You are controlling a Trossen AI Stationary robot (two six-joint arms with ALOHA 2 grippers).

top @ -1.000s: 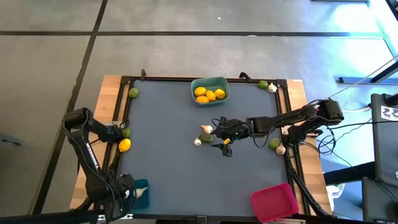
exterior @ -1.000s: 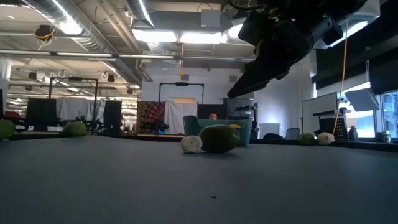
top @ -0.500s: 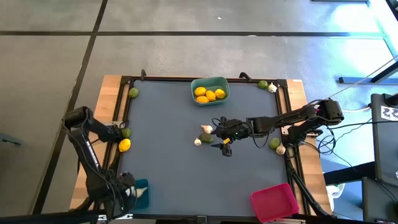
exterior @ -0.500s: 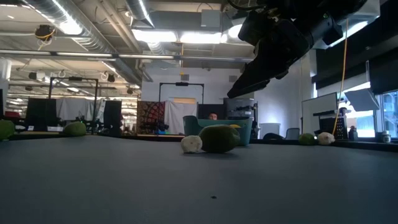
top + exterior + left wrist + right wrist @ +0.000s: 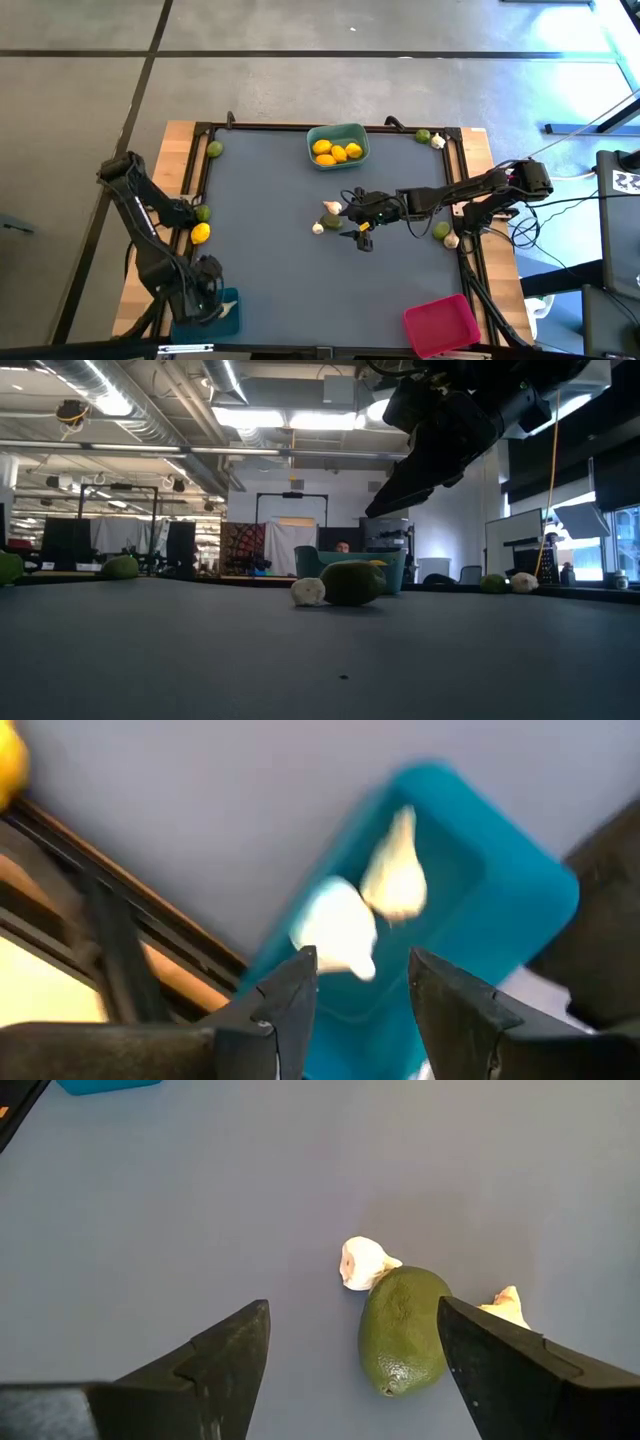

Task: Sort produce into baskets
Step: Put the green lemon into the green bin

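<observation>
The left claw (image 5: pixel 205 300) is hanging open over the blue basket (image 5: pixel 440 910) at the surface's (image 5: pixel 270 260) near left corner, two garlic bulbs (image 5: pixel 345 925) lying inside. Mid-surface, the right claw (image 5: pixel 350 1370) is hovering wide beside an avocado (image 5: pixel 402 1328) touching garlic.

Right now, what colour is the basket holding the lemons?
Teal-green basket; the high view shows it best.
</observation>
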